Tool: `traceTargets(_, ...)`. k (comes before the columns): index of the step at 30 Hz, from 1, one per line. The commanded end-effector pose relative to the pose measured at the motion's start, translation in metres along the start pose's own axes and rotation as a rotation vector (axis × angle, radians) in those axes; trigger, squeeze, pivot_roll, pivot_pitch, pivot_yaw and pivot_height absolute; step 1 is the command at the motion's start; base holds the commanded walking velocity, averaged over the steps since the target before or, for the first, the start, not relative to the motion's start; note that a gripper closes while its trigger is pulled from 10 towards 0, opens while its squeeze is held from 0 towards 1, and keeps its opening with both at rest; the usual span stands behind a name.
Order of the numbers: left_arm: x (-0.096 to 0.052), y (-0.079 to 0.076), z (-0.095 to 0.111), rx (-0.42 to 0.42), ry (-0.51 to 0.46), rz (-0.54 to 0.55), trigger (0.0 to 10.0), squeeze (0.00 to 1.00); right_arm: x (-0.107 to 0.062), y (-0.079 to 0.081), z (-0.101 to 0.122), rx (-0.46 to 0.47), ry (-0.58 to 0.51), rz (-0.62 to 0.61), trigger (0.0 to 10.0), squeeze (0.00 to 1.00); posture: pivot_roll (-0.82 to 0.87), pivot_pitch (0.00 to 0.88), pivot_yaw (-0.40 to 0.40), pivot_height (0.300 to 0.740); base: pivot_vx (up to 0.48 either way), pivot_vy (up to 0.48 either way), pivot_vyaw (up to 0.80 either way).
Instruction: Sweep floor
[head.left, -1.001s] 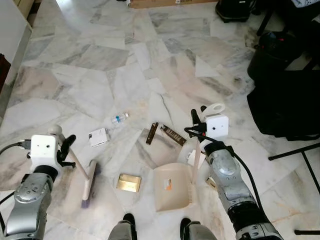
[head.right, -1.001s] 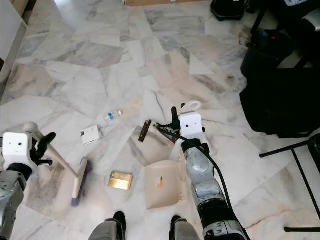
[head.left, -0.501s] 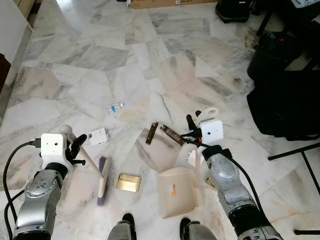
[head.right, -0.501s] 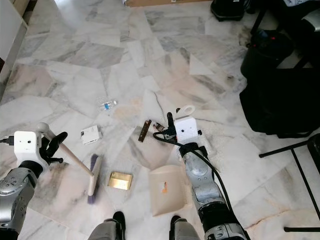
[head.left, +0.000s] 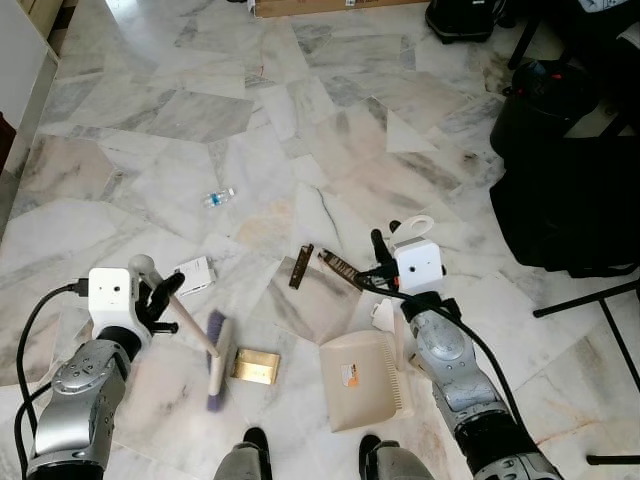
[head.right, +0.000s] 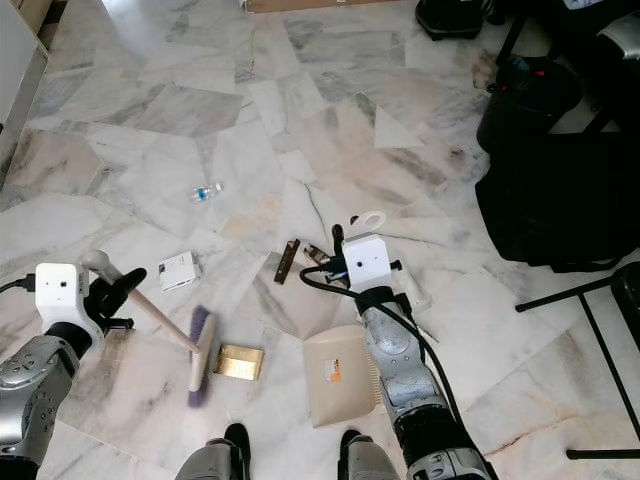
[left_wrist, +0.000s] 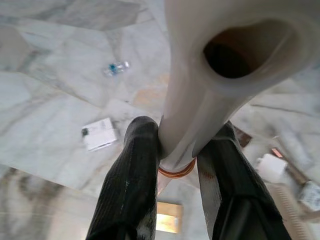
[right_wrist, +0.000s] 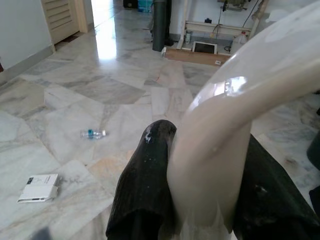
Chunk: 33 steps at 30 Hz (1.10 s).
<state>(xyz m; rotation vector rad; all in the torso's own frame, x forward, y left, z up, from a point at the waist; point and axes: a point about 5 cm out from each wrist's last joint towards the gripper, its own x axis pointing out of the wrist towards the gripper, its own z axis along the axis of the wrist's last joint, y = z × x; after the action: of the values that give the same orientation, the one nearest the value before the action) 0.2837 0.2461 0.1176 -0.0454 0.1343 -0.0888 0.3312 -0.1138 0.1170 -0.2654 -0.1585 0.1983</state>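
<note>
You've got the brush (head.left: 216, 358) in the L gripper (head.left: 160, 297) and the dustpan (head.left: 365, 378) in the R gripper (head.left: 383, 262).

Handling: both look like light, stiff plastic w/ smooth, prob slippery handles, so I'd hold each high on the handle, as now, and expect some twist under side load. Bristles look soft and should flex on the marble floor (head.left: 300, 110).

L gripper: fingers (left_wrist: 134, 175) clamped tight on either side of the brush handle just below its hollow end; an orange band shows at the grip. Handle slants down to the head, which sits on the floor just left of the gold card (head.left: 255, 366), near-touching it.

R gripper: fingers (right_wrist: 145, 185) closed round the dustpan's curved handle, no gap I can see. Pan lies flat by the robot's feet, right of the card, apart from it.

Litter: white box (head.left: 194, 274) near the L gripper, dark stick (head.left: 301, 266) and dark strip (head.left: 344, 269) ahead of the pan, small white bit (head.left: 384, 314) by the pan handle, bottle (head.left: 218, 197) well ahead on the left.

Card's between brush and pan, so it looks the likely first thing to push in. It's thin and flat and may slide under the bristles.
</note>
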Motion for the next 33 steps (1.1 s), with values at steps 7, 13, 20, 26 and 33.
traceTargets(7, 0.0, -0.011, -0.012, -0.207, 0.073, -0.115, 10.0, 0.0, -0.006, 0.006, -0.007, 0.003, 0.02, 0.015, 10.0, 0.0, 0.0, 0.357, 0.031, 0.74, 0.0, 0.0, 0.0)
traceTargets(13, 0.001, -0.015, -0.005, -0.27, 0.056, -0.167, 10.0, 0.0, -0.006, 0.005, -0.007, -0.002, 0.02, 0.013, 10.0, 0.0, 0.0, 0.357, 0.033, 0.74, 0.0, 0.0, 0.0)
traceTargets(20, 0.001, -0.018, 0.005, -0.354, 0.028, -0.219, 10.0, 0.0, -0.004, 0.006, -0.006, -0.003, 0.019, 0.014, 10.0, 0.0, 0.0, 0.354, 0.033, 0.74, 0.0, 0.0, 0.0)
traceTargets(26, 0.0, -0.019, 0.004, -0.337, 0.036, -0.231, 10.0, 0.0, -0.002, 0.005, -0.005, 0.012, 0.017, -0.001, 10.0, 0.0, 0.0, 0.342, 0.031, 0.74, 0.0, 0.0, 0.0)
traceTargets(33, -0.005, -0.024, 0.017, -0.304, -0.005, -0.272, 10.0, 0.0, 0.007, -0.005, 0.002, 0.097, 0.006, -0.07, 10.0, 0.0, 0.01, 0.323, 0.031, 0.74, 0.0, 0.0, 0.0)
